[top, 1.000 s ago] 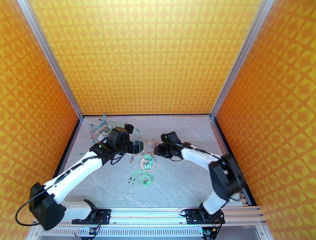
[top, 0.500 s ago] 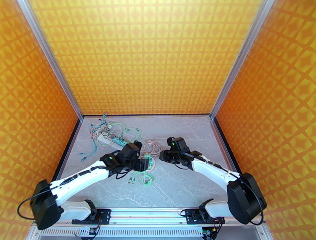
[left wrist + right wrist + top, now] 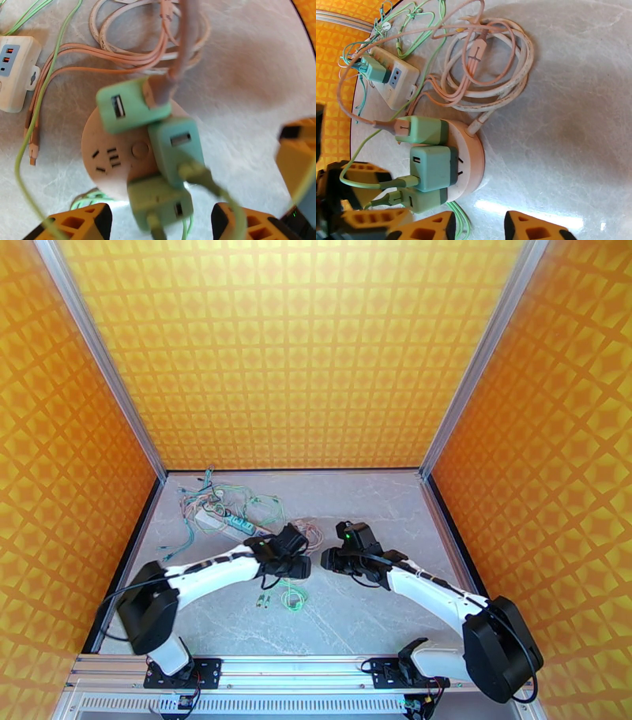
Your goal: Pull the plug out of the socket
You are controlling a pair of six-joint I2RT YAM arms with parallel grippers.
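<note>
Left gripper [image 3: 160, 216] has shifted toward the near edge, now hanging spread over round socket [image 3: 114, 158], mid-worktop [image 3: 245, 79]. Three green USB charger plugs [image 3: 175, 152] all seated. Right gripper [image 3: 478, 225] alongside, parted, empty. Nothing grasped; pull probably imminent.

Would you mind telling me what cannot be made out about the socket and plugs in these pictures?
Top external: the round socket and its plugs are hidden under the left gripper.
Left wrist: the lowest green plug is blurred; its cable is cut off by the bottom edge.
Right wrist: how deep the plugs' prongs sit is hidden by their own bodies.
</note>
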